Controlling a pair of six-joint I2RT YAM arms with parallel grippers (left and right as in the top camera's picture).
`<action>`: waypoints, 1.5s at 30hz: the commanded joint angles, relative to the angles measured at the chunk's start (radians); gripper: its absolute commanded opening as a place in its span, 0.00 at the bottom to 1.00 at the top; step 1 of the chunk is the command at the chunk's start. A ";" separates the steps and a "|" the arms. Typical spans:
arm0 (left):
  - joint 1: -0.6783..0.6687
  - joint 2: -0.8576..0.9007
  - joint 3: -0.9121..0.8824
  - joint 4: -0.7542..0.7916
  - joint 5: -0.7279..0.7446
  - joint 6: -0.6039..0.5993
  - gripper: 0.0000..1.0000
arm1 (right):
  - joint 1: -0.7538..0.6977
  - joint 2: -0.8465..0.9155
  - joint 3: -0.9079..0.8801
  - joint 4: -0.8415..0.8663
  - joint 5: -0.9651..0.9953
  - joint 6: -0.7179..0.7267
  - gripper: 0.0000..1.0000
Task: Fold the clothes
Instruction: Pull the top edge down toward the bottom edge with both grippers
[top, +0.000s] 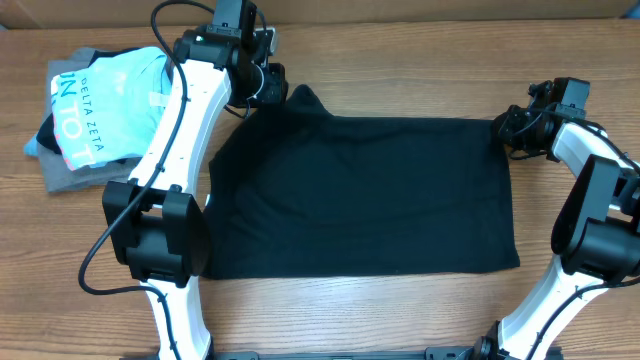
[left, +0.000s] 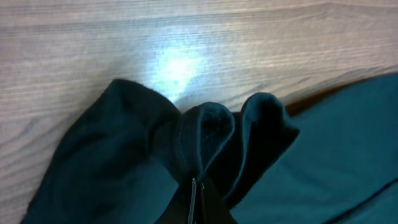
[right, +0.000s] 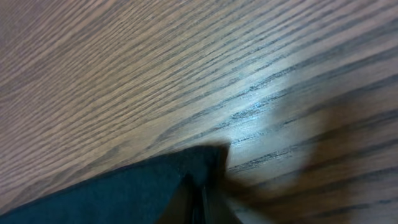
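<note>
A black garment (top: 360, 195) lies spread flat across the middle of the wooden table. My left gripper (top: 270, 88) is shut on its bunched far-left corner; the left wrist view shows the fingers (left: 198, 196) pinching puckered dark cloth (left: 205, 134). My right gripper (top: 510, 125) is shut on the far-right corner; the right wrist view shows the fingers (right: 200, 202) closed on the corner tip of the cloth (right: 124, 193) just above the wood.
A stack of folded clothes lies at the far left, a teal printed shirt (top: 105, 105) on top of a grey one (top: 70, 175). The arm bases stand at the table's front edge, left (top: 165, 245) and right (top: 595, 240).
</note>
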 joint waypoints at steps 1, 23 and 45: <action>0.000 -0.010 0.012 -0.022 -0.020 0.023 0.04 | -0.016 -0.034 0.010 -0.010 -0.017 -0.001 0.04; 0.000 -0.093 0.011 -0.484 -0.188 -0.030 0.04 | -0.027 -0.388 0.010 -0.643 0.111 0.056 0.04; -0.068 -0.104 -0.299 -0.611 -0.228 -0.056 0.04 | -0.027 -0.389 -0.079 -0.940 0.259 0.056 0.04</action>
